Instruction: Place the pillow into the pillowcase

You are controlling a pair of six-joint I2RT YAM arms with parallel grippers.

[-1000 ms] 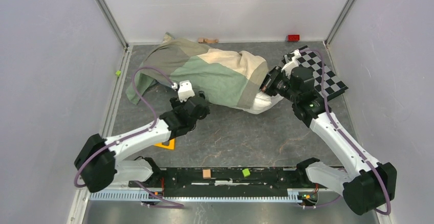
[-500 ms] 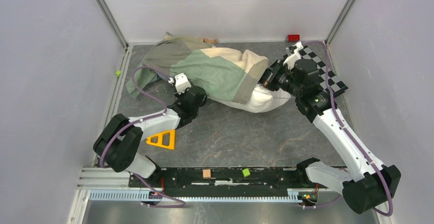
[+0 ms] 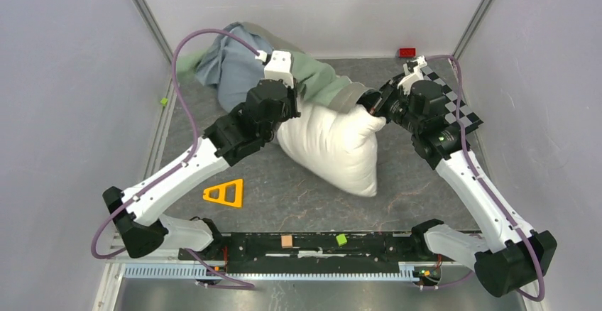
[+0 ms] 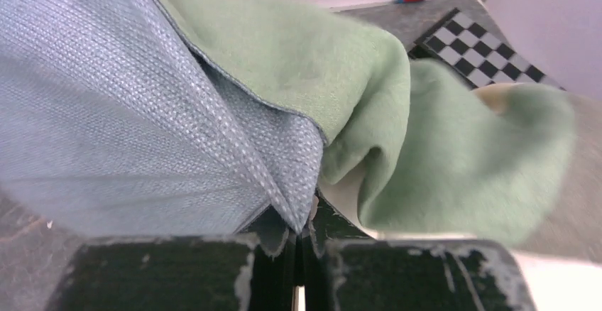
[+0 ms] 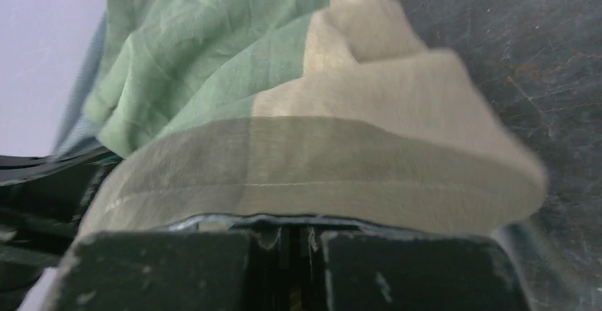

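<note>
Top view, change: a second ago the pillowcase [image 3: 228, 69] lay flat over most of the pillow [image 3: 332, 149], with only a white corner poking out. Now the case is bunched up toward the back wall and most of the pillow is bare.
Top view, meaning: I'd call this ground lost. Far more pillow lies outside the mouth than did before, so the sleeve will need drawing down over it again.
Top view, pillow: plump and slanted on the table between the two arms, its upper end still tucked under the green and beige cloth.
Top view, left gripper [image 3: 287, 89]: has swung up from the near edge of the bundle and now sits buried in the raised cloth.
Top view, right gripper [image 3: 372, 105]: at the pillow's upper right corner by the checkered board [image 3: 458, 108], about where it was.
Left wrist, left gripper [image 4: 302, 243]: stood wide a second ago; the fingers are now pressed together, pinching a fold where blue-grey and green cloth of the pillowcase [image 4: 142, 112] meet.
Right wrist, right gripper [image 5: 294, 238]: fingers together, clamped on the beige hem of the pillowcase [image 5: 319, 162]. Whether pillow is caught in the pinch too, I cannot tell.
</note>
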